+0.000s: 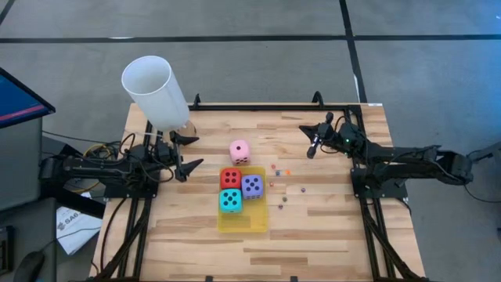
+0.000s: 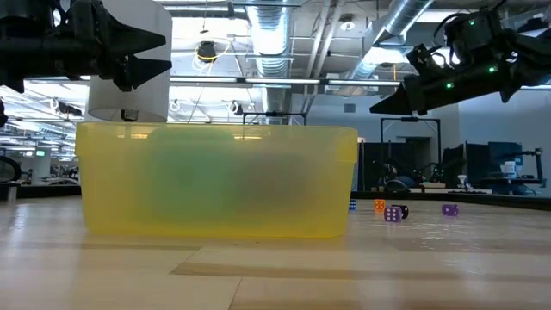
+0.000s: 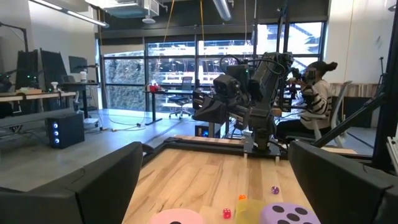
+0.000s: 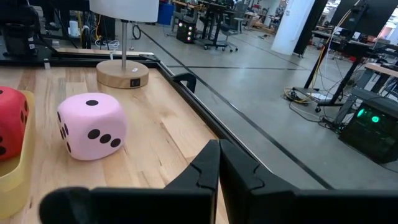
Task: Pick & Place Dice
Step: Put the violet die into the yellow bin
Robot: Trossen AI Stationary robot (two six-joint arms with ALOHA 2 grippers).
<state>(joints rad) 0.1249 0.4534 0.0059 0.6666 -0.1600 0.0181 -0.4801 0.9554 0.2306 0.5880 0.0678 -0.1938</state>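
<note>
The pink die (image 1: 239, 150) rests on the bare table, just beyond the yellow tray (image 1: 244, 222). The red die (image 1: 230, 178), purple die (image 1: 251, 186) and cyan die (image 1: 230, 200) sit together in the tray's far half. Several tiny coloured dice (image 1: 282, 186) lie scattered to the tray's right. My left gripper (image 1: 186, 153) is open and hovers left of the pink die, with nothing between its fingers. My right gripper (image 1: 313, 146) is shut and raised off the table, right of the pink die (image 4: 91, 126).
A lamp with a white cylindrical shade (image 1: 154, 90) and a round wooden base (image 4: 122, 74) stands at the table's far left corner, close to my left arm. In the low view the tray's wall (image 2: 215, 181) hides the big dice. A person (image 3: 318, 93) sits beyond the table.
</note>
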